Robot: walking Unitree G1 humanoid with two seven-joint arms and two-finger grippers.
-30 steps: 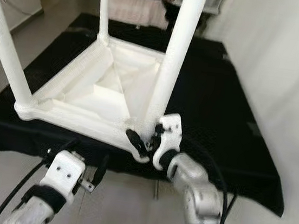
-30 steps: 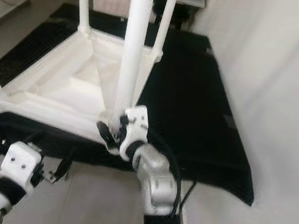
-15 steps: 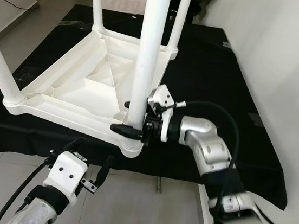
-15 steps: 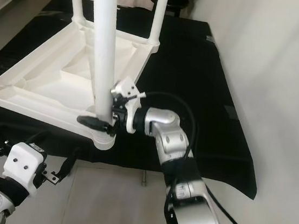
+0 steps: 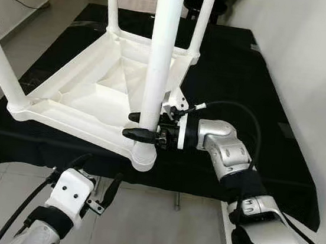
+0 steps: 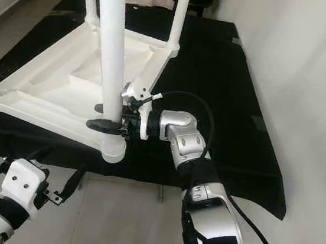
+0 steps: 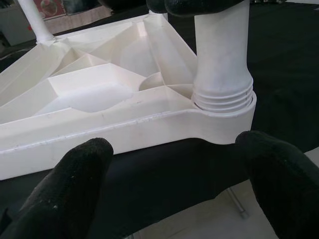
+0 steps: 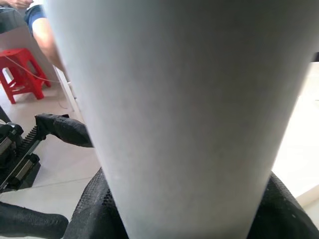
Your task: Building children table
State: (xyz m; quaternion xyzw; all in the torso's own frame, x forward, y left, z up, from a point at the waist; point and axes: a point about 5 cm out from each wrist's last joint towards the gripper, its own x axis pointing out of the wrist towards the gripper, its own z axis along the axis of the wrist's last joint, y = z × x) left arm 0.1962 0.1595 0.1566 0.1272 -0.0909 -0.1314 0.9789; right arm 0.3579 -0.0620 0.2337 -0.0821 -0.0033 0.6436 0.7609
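On the black cloth spread over a raised worktable, we find a white plastic table lying upside down, its ribbed underside facing up and its legs standing upright from the corners. White wall runs along the robot's right, just beside the cloth's edge.

Nearest leg rises from the corner socket closest to us; in the left wrist view its threaded base sits down in that socket.

Right arm reaches in from the right, bent at the elbow, forearm level above the cloth. Right gripper is clamped on the nearest leg low down, just above the socket, one black finger on each side of the tube. In the right wrist view we see the leg pressed close between the finger bases.

Left gripper hangs low in front of the cloth's near edge, over pale floor tiles, fingers spread apart and touching nothing. Its two black fingertips frame the table's near corner from below.

Small red stool stands in the background of the right wrist view, with what looks like a person's leg beside it, though that corner is too cropped for us to be sure.
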